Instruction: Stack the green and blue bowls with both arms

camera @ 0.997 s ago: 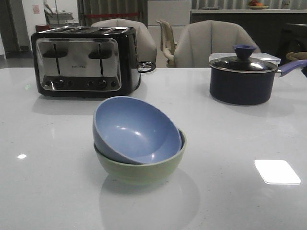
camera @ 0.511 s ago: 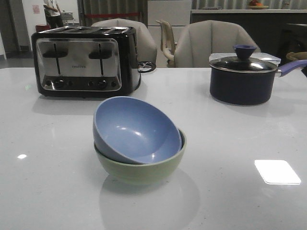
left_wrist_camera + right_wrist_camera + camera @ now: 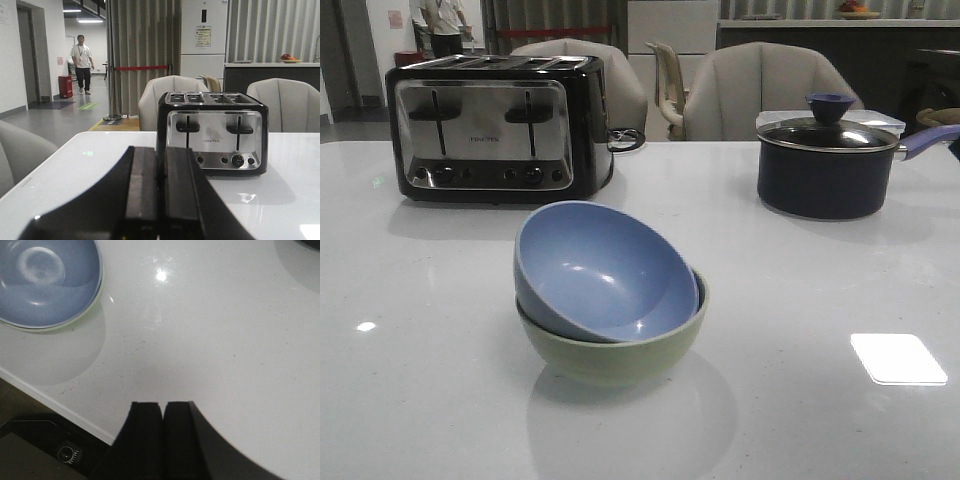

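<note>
Front view: dusty blue bowl (image 3: 603, 270) nested, tilted toward the camera, inside pale green bowl (image 3: 620, 352) at centre of white surface (image 3: 800, 300); four-slot toaster (image 3: 498, 127) behind to the left, dark lidded saucepan (image 3: 828, 167) behind to the right, both well apart from the stack. Left wrist view: left end effector (image 3: 161, 190) closed, fingers pressed together, empty, facing the toaster. Right wrist view: right end effector (image 3: 162, 435) closed and empty above bare surface near its edge, stacked bowls apart from it.

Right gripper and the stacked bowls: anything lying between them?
No. The right wrist view shows only bare white table between the right gripper and the blue bowl, which is nested in the green bowl.
</note>
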